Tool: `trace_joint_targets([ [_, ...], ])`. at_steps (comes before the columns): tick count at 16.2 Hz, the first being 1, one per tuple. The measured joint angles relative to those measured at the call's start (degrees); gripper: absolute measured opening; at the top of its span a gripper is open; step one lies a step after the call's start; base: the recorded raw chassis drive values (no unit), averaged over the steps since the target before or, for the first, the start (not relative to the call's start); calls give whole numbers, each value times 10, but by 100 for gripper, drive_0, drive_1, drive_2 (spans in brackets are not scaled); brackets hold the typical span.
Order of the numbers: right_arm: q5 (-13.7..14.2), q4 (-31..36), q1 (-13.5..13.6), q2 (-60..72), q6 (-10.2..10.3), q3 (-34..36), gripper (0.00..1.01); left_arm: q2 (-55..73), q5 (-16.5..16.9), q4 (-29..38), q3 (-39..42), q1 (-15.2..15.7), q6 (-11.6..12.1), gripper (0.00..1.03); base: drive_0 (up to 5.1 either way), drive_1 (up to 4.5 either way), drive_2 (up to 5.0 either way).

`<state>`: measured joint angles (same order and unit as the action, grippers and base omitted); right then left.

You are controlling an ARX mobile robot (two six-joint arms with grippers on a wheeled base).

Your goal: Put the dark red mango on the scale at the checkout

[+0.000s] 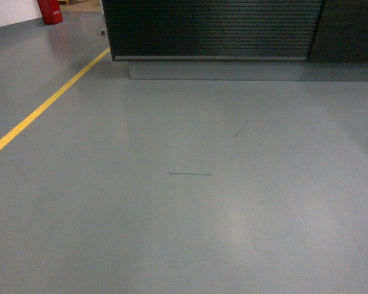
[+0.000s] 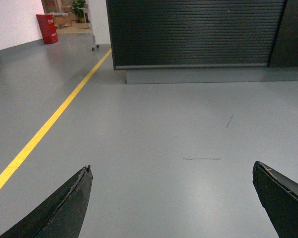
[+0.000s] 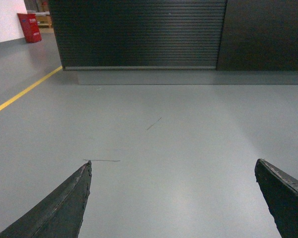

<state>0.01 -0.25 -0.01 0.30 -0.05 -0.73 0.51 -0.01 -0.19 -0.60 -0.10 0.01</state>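
Note:
The checkout (image 1: 211, 30) stands ahead: a dark front of horizontal ribbed slats on a grey plinth (image 1: 233, 69), also seen as the checkout (image 2: 193, 32) in the left wrist view and the checkout (image 3: 139, 32) in the right wrist view. Its top is out of view. The dark red mango and the scale are out of view. My left gripper (image 2: 171, 168) is open above bare floor, nothing between its black fingers (image 2: 64, 208). My right gripper (image 3: 171, 166) is open too, with nothing held. Neither gripper shows in the head view.
Grey floor lies between me and the counter, with thin dark scuff marks (image 1: 190, 174). A yellow floor line (image 1: 46, 104) runs diagonally on the left. A red object (image 1: 49, 11) stands at the far left by a white wall. A plain dark panel (image 3: 265, 34) adjoins the slats on the right.

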Motion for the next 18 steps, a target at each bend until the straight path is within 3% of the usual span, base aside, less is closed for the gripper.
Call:
trace_joint_targets([
  [18, 0, 0, 0, 0, 0, 0, 98, 0, 0, 0, 0, 0, 0, 98, 0, 0, 0],
])
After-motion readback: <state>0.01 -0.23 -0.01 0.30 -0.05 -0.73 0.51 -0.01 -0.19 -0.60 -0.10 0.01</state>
